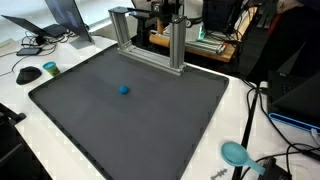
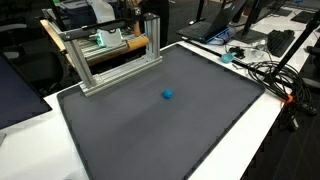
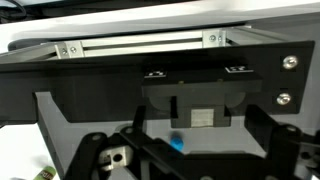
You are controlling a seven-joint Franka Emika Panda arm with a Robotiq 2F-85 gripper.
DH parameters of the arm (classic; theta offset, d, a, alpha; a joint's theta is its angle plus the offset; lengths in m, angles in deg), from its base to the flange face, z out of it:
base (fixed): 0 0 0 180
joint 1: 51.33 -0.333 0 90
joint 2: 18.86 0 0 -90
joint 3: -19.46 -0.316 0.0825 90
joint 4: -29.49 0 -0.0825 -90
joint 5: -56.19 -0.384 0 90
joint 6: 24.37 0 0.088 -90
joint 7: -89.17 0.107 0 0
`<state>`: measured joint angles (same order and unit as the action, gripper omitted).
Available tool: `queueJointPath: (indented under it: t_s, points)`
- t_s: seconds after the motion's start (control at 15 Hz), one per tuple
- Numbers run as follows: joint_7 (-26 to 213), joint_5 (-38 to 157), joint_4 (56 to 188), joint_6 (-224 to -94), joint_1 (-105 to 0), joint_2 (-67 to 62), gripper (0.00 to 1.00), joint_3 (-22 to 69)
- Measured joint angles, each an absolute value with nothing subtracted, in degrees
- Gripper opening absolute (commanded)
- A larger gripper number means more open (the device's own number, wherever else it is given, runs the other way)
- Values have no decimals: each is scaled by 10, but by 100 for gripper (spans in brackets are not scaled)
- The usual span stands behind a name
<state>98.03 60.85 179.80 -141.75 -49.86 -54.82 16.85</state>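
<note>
- Nearest the wrist camera, the black linkage of the jaws fills the lower part of the view; the jaws stand wide apart and hold nothing.
- Between them shows a small blue patch that we take for the blue ball. It is partly hidden, so placing it from this view alone could mislead us.
- In both exterior views the ball lies alone on the dark mat, well apart from everything else.
- Being round, it may roll away at a glancing touch from one side, and we cannot tell whether the mat's edge would stop it.
- An aluminium frame stands at the mat's far edge and looms close in the wrist view; we judge that a low or hurried sweep could strike it.
- Cables and a teal scoop lie on the white table beside the mat, where a stray ball could lodge.
</note>
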Motion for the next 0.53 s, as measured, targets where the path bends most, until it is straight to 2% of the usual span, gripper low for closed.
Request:
queueJointPath:
  t_s: [0.53]
  points:
    - [975,607,1808,-1432,-500,-542,100,169]
